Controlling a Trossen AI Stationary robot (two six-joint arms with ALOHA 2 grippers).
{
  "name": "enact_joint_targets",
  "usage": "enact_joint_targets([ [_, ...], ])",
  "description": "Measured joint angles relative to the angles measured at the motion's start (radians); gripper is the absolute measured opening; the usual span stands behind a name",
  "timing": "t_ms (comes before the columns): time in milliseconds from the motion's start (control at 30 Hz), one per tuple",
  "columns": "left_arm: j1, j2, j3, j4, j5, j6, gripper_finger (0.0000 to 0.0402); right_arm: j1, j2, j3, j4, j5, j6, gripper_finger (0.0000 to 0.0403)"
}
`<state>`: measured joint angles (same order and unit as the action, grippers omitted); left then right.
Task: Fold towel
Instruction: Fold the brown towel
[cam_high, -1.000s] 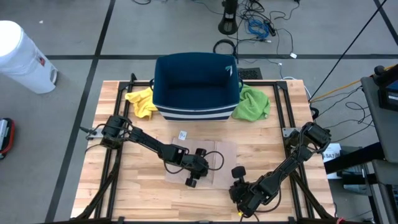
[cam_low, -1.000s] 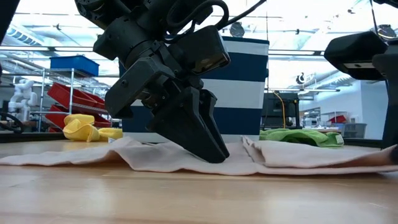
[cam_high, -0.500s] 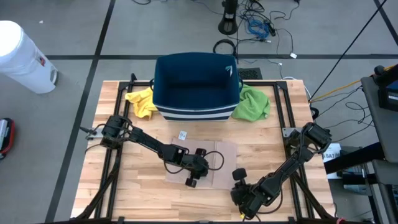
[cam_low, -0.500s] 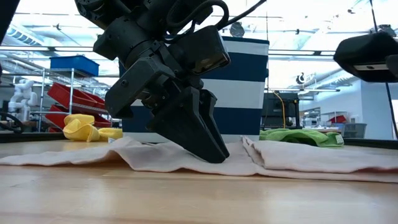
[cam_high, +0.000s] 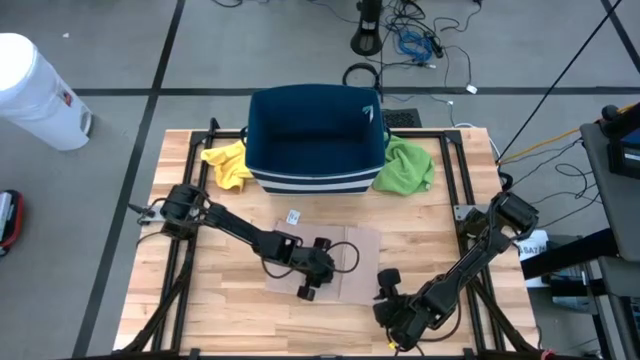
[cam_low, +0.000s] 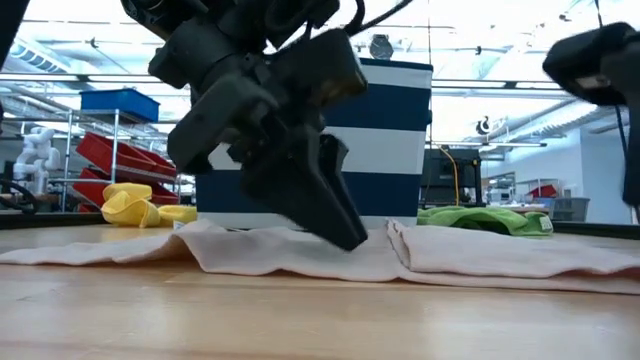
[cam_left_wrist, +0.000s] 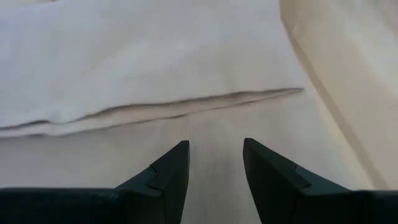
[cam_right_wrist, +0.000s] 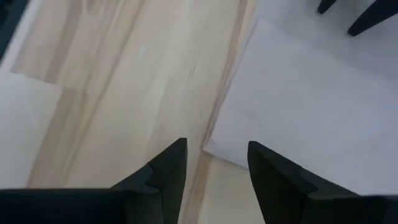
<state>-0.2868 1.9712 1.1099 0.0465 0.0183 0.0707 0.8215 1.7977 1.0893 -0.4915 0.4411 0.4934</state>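
Towel: the beige towel (cam_high: 345, 262) lay flat on the wooden table (cam_high: 200, 310), in front of the dark blue bin (cam_high: 316, 135) with its white stripes. In the low view it (cam_low: 480, 256) spread across the table top, with a raised fold at its middle.

My left claw: my left gripper (cam_high: 306, 287) was just above the towel's middle. In my left wrist view the two dark fingers (cam_left_wrist: 168, 171) stood apart with bare cloth (cam_left_wrist: 155, 68) between them, and a creased fold edge ran across just ahead of the tips. Nothing was caught between them. In the low view the same gripper (cam_low: 335, 215) sloped down, its tip just above the cloth.

My right claw: my right gripper (cam_high: 395, 318) was near the table's front edge, beside the towel's near right corner. In my right wrist view my fingers (cam_right_wrist: 165, 168) were spread, with bare wood between them and the towel's corner (cam_right_wrist: 292, 118) ahead of the tips. I held nothing.

Yellow cloth: it (cam_high: 228, 163) lay bunched at the bin's left side, touching it.

Green cloth: it (cam_high: 405, 165) lay bunched at the bin's right side.

White container: it (cam_high: 35, 92) stood on the floor, well apart from the table's far left corner.
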Motion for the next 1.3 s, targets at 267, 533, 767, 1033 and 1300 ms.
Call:
enact_joint_targets([
  [267, -0.006, -0.026, 0.002, 0.016, -0.003, 0.011, 0.0158, 0.013, -0.052, 0.000, -0.053, 0.090, 0.020, 0.0149],
  [533, -0.031, -0.027, 0.002, 0.063, -0.004, -0.077, 0.0158, -0.008, -0.049, -0.002, -0.131, 0.180, 0.047, 0.0146],
  [767, -0.044, -0.027, 0.003, 0.097, -0.005, -0.137, 0.0158, -0.050, -0.049, -0.002, -0.077, 0.197, -0.070, 0.0146],
  [1033, -0.043, -0.028, 0.005, 0.027, -0.092, -0.172, 0.0158, -0.119, -0.049, -0.008, -0.012, 0.085, -0.247, 0.0146],
  [1300, -0.043, -0.028, 0.005, -0.194, -0.313, -0.294, 0.0158, -0.183, -0.048, -0.124, 0.063, 0.047, -0.274, 0.0146],
])
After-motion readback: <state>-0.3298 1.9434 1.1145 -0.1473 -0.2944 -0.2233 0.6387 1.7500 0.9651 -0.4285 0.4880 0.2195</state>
